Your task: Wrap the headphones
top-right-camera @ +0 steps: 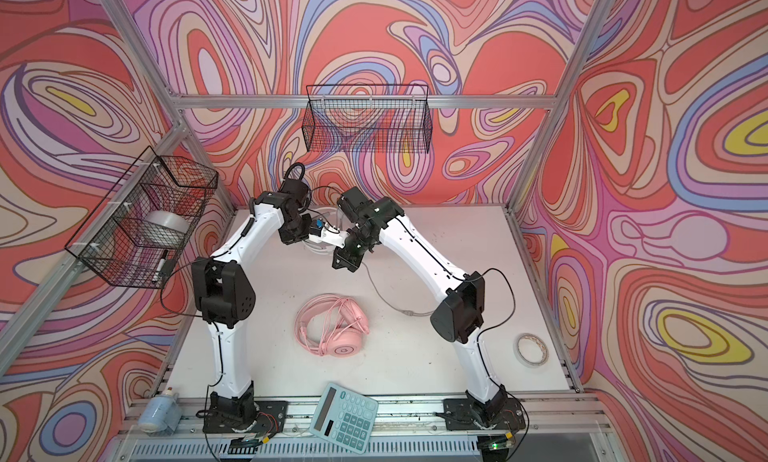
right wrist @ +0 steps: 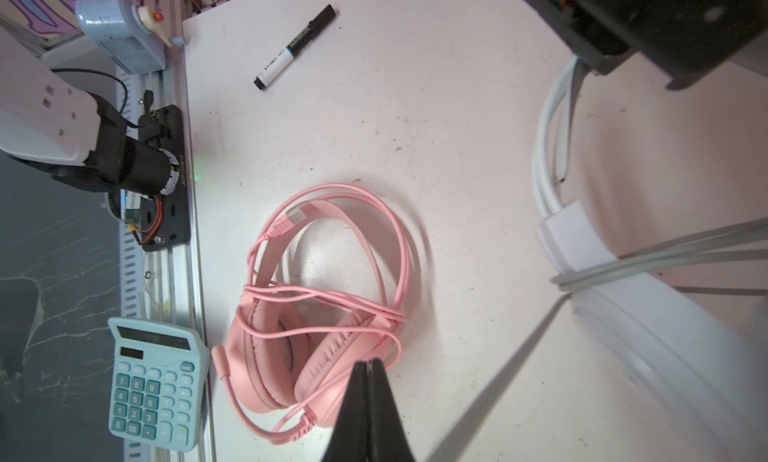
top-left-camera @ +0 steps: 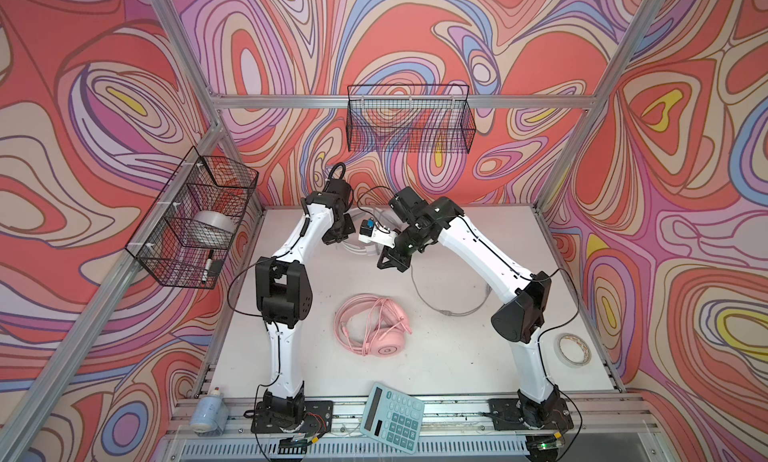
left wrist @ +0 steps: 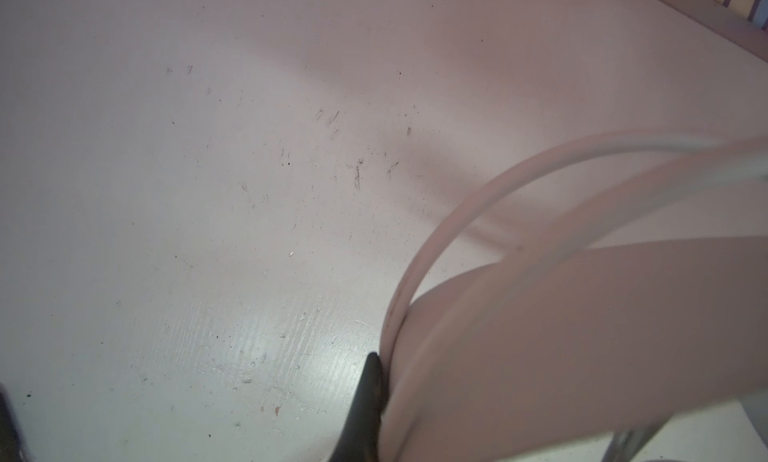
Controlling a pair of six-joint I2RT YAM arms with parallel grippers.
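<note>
1. While I am clamping my left gripper [left wrist: 382, 397] shut on the headband of the white headset [right wrist: 573, 239], the headset is sitting at the back of the table [top-left-camera: 457, 376], left of centre in both top views. Risk: I am biting only a narrow edge of a smooth band, so a twist could be slipping it out of the jaws.
2. Just to the right, my right gripper [right wrist: 368, 368] is pointing down with its jaws pressed together. I am seeing the grey cable run taut up towards them from the white headset and judging it held.
3. Pink headset [top-left-camera: 388, 347]: it is lying front of centre with its own cable looped around it, well apart from both grippers. Risk: a low sweep of my right arm could be dragging those loops loose.
4. Grey cable [top-left-camera: 449, 312]: two strands are crossing the white headset's slider in the right wrist view, and much of the rest is trailing slack on the table right of centre. Risk: the slack could be snagging under my right arm, and a hard pull could be yanking the band from my left grip.
5. Hidden, left side: the band is covering my second left finger, and both arms are blocking most of the white headset in the top views.
6. Hidden, right side: I am not making out the cable's plug end, nor whether the white earcup is touching the table.
</note>
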